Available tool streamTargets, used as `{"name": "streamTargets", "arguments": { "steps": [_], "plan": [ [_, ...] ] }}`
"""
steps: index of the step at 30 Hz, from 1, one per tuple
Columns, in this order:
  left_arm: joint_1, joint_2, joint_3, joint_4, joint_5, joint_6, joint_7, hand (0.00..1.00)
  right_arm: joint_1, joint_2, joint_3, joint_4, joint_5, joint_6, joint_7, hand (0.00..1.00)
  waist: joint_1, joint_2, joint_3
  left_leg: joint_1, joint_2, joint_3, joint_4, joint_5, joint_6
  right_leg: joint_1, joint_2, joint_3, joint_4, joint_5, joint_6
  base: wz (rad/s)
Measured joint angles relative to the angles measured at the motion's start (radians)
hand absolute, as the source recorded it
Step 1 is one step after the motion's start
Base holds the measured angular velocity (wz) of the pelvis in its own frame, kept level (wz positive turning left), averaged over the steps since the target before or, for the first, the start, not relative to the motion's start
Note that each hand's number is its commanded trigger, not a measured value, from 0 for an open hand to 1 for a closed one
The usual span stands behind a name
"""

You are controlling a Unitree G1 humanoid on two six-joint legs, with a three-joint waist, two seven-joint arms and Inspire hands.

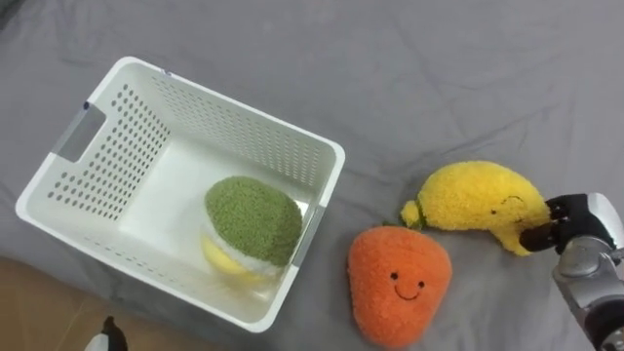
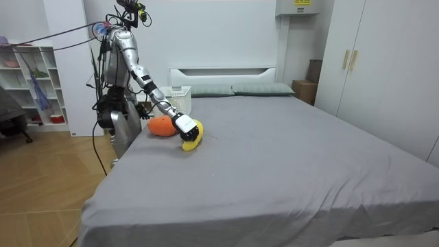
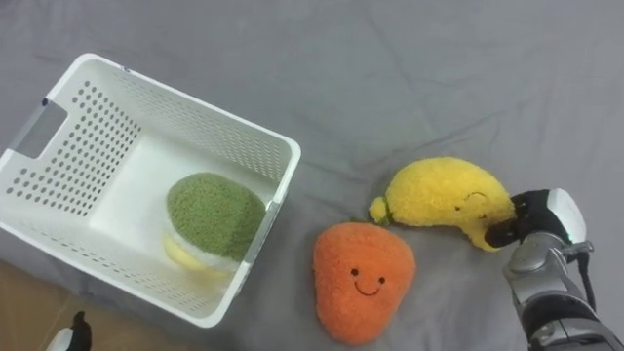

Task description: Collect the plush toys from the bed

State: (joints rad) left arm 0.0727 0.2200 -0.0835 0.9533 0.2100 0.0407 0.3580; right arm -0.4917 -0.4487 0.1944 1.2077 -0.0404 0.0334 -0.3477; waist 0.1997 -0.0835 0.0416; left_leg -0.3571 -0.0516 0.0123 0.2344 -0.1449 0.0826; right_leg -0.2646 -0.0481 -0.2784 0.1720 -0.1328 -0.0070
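Yellow banana plush, frame right: right hand clamped round its end, likely for lifting into white basket.

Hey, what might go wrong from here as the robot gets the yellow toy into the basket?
1. The right hand holds the yellow toy only by its end, so it may slip out when lifted.
2. The orange toy lies between it and the basket; a low carry might knock it.
3. The green toy sits against the basket's nearer wall, so a short drop could bounce out.
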Motion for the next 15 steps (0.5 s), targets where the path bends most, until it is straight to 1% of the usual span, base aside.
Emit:
{"name": "streamTargets", "arguments": {
  "steps": [5, 7, 12, 15],
  "plan": [
    [0.001, 0.002, 0.000, 0.012, 0.001, -0.005, 0.000, 0.00, -0.014, -0.002, 0.000, 0.003, 0.059, -0.001, -0.004, 1.00, 0.002, 0.002, 0.0012, -0.004, -0.001, -0.005, 0.002, 0.000, 0.000, -0.004, -0.001, -0.003, 0.001, 0.000, 0.000, 0.02],
    [0.001, 0.004, 0.000, 0.010, 0.005, -0.005, 0.000, 0.00, -0.017, -0.010, 0.000, 0.004, 0.072, -0.001, -0.007, 1.00, 0.000, 0.007, 0.0040, -0.012, -0.003, -0.016, 0.007, 0.000, 0.000, -0.005, -0.002, -0.014, 0.001, 0.000, 0.000, 0.13],
    [0.005, 0.004, 0.000, 0.009, 0.006, -0.005, 0.000, 0.00, -0.019, -0.015, 0.000, 0.004, 0.076, -0.003, -0.011, 1.00, 0.007, 0.011, 0.0043, -0.017, -0.003, -0.013, 0.006, 0.001, 0.001, -0.013, -0.003, -0.009, 0.001, 0.000, 0.000, 0.00],
    [0.006, 0.004, -0.019, 0.008, -0.001, -0.005, -0.001, 0.00, -0.019, -0.015, 0.000, 0.003, 0.081, -0.010, -0.011, 1.00, 0.010, 0.012, 0.0039, -0.014, -0.002, -0.009, 0.006, 0.001, 0.001, -0.014, -0.002, -0.004, 0.003, 0.000, 0.000, -0.05]
  ]
}}
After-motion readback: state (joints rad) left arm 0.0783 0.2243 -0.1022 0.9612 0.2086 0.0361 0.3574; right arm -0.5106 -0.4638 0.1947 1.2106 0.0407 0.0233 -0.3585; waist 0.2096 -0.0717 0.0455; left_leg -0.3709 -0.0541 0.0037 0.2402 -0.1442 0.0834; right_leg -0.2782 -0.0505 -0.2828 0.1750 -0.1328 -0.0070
